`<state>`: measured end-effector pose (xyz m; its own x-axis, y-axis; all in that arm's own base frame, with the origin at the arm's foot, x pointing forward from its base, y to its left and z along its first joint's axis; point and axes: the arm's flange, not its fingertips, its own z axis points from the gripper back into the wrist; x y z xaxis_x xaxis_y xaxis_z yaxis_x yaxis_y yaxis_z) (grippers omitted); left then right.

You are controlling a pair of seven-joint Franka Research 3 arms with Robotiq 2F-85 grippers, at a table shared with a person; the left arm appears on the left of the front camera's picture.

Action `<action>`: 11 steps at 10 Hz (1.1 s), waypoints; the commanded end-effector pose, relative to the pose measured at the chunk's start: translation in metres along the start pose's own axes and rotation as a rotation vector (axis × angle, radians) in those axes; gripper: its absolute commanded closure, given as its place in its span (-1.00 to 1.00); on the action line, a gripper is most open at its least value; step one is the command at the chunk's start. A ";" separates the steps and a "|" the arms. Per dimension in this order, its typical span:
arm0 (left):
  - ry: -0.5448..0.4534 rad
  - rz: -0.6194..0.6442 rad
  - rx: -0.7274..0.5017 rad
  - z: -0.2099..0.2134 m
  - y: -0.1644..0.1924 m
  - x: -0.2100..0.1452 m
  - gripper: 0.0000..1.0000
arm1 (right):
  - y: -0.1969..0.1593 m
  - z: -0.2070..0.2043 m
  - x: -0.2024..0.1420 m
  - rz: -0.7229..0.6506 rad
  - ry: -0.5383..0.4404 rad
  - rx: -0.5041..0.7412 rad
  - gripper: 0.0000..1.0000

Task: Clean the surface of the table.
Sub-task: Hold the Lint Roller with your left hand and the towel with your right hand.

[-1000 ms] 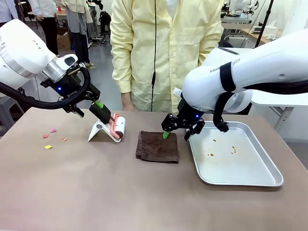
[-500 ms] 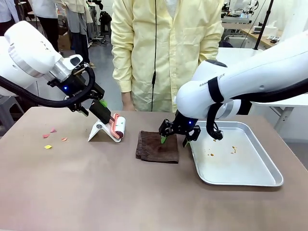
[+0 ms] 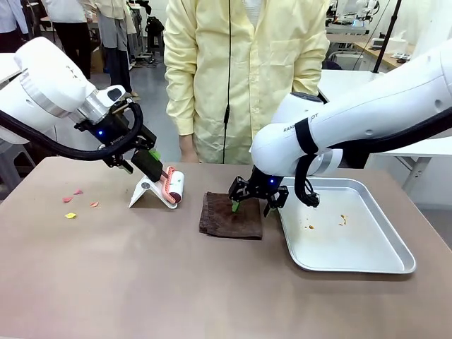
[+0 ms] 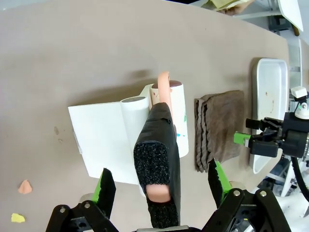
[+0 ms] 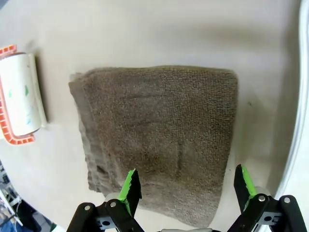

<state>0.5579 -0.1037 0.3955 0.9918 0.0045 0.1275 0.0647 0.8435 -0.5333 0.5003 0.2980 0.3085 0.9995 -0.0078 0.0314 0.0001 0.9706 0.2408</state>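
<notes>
The brown table (image 3: 141,282) carries a folded dark brown cloth (image 3: 231,215) at its middle and several small paper scraps (image 3: 70,200) at the far left. A lint roller (image 3: 173,187) with a black handle rests on a white stand (image 3: 145,192). My left gripper (image 3: 152,164) is open, and its green fingertips (image 4: 107,186) straddle the handle (image 4: 157,164) without closing on it. My right gripper (image 3: 251,199) hangs open just above the cloth's (image 5: 159,130) far right part, pads (image 5: 130,186) spread over it.
A shallow metal tray (image 3: 381,265) with a few crumbs lies right of the cloth, its rim (image 5: 301,96) close to my right gripper. A person in a yellow coat stands at the far edge. The near half of the table is bare.
My right gripper has moved left from the tray's edge and down over the cloth. My left gripper has shifted slightly right and lower along the roller handle.
</notes>
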 end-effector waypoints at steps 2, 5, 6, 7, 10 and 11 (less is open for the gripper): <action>-0.006 0.025 -0.010 0.001 -0.003 0.004 -1.00 | 0.009 0.001 0.005 -0.030 0.005 -0.038 -1.00; -0.031 0.035 -0.029 0.002 -0.002 0.003 1.00 | 0.010 -0.001 0.005 -0.021 0.016 -0.037 0.75; -0.027 0.037 -0.031 0.001 -0.002 0.003 0.29 | 0.010 -0.001 0.005 -0.019 0.020 -0.040 1.00; -0.023 0.037 -0.027 0.001 -0.002 0.003 1.00 | 0.011 -0.001 0.005 -0.017 0.024 -0.041 1.00; -0.030 0.042 -0.030 0.001 -0.002 0.003 1.00 | 0.011 -0.002 0.006 -0.014 0.029 -0.040 1.00; -0.033 0.044 -0.025 0.001 -0.002 0.003 1.00 | 0.011 -0.002 0.006 -0.008 0.030 -0.042 1.00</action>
<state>0.5599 -0.1043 0.3985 0.9915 0.0349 0.1251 0.0407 0.8312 -0.5544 0.5014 0.3020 0.3080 1.0000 -0.0061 0.0003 0.0059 0.9727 0.2319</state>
